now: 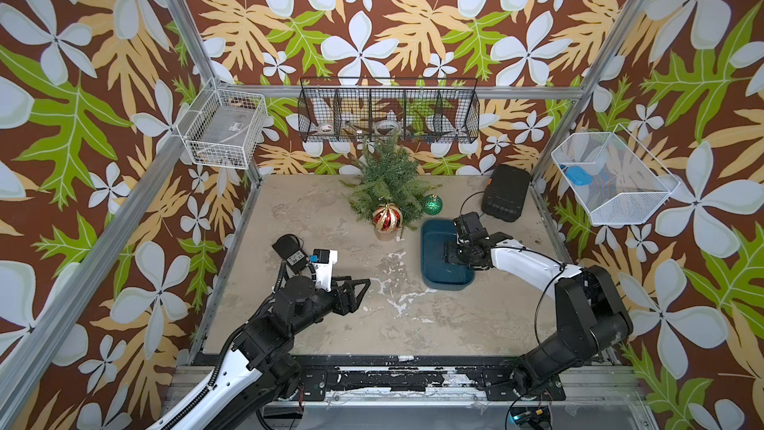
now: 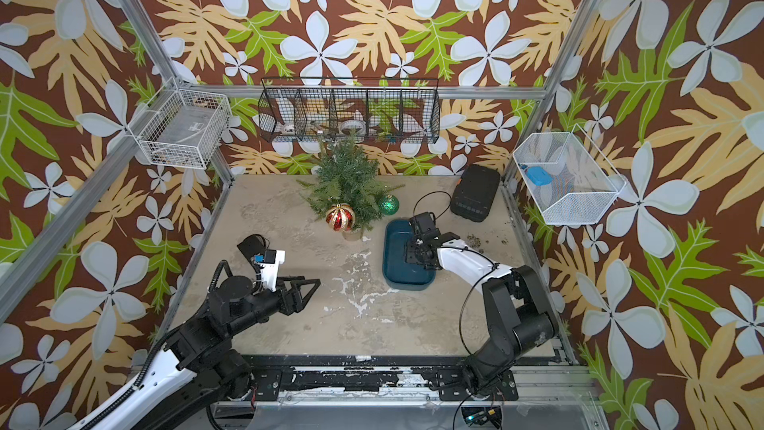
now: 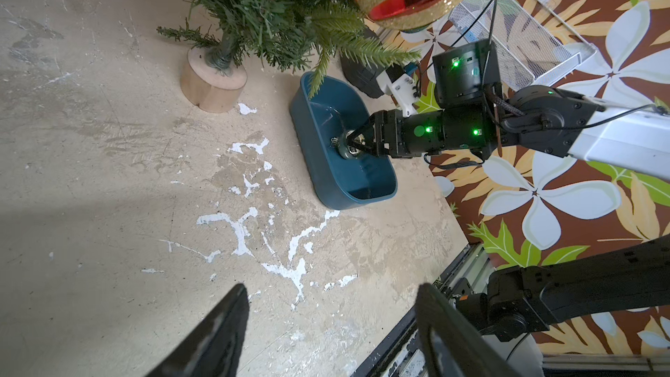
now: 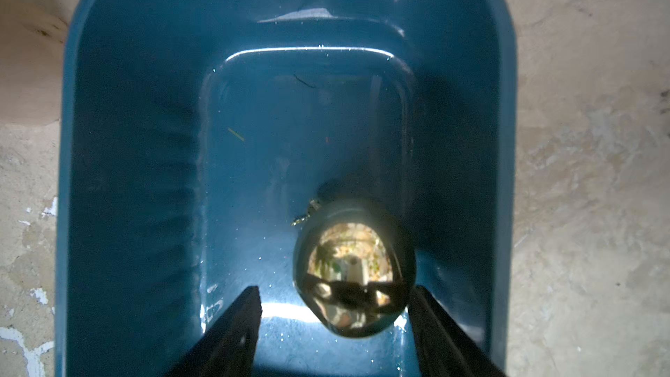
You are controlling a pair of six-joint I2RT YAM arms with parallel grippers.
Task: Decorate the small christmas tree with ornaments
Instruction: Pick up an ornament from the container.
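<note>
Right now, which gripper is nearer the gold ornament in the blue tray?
Right. The right gripper is down inside the blue tray, straddling the gold ornament; the left gripper hovers over the table, well clear of the tray.

We look down from high on the whole bench (image 1: 372, 324) in both top views; closer wrist views share the tub (image 3: 328, 184).

Top views bright, evenly lit, sharp. Right wrist view dim, soft; glare patch on blue tub (image 4: 127, 139); gold bauble (image 4: 351, 270) blurred.
</note>
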